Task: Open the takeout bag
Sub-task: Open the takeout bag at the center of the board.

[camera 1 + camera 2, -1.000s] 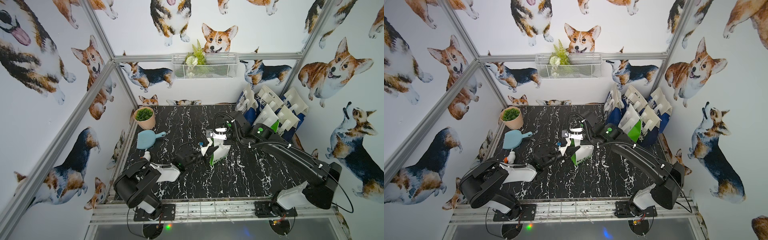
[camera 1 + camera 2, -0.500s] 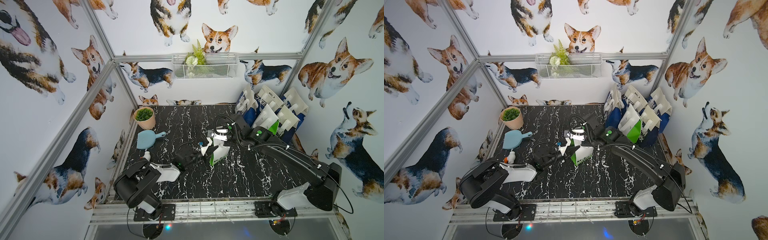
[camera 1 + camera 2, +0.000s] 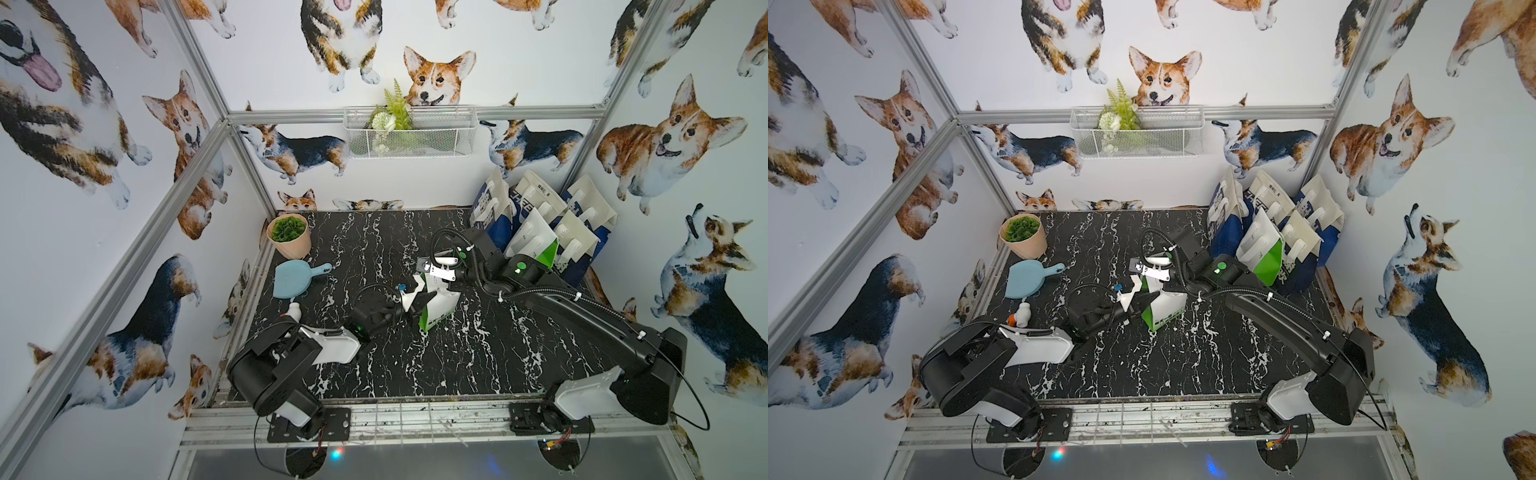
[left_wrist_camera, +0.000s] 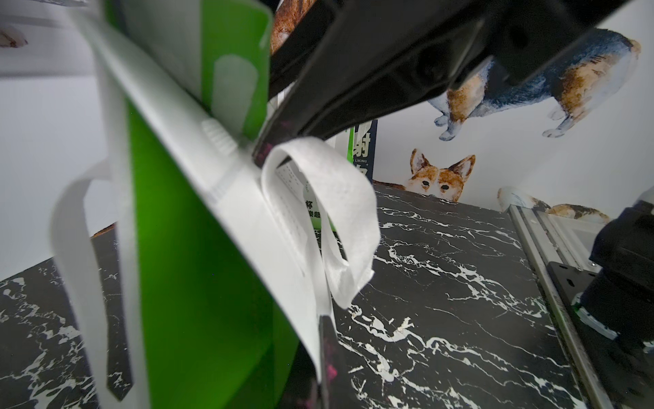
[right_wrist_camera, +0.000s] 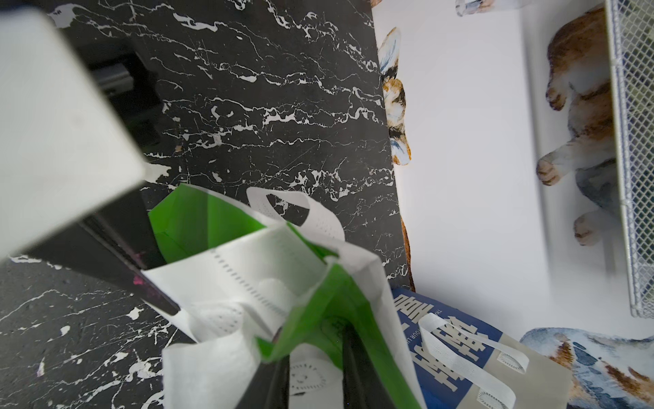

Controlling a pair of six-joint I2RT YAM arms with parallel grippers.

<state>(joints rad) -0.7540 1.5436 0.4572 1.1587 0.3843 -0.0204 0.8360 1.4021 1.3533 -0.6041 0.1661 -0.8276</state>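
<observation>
Behind takeout bag (image 3: pixel 438 308), spare bags (image 3: pixel 536 237) stand close; left end effector (image 3: pixel 417 301) clamps its rim, right end effector (image 5: pixel 315 345) narrowly parted.

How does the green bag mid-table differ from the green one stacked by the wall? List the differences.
The middle bag stands alone on the table; the stacked bag leans among blue bags. The middle bag's mouth is partly spread; the stacked bag is closed at the top. The left hand is clamped on the middle bag's rim; no hand touches the stacked bag. Both are green and white with white handles.
</observation>
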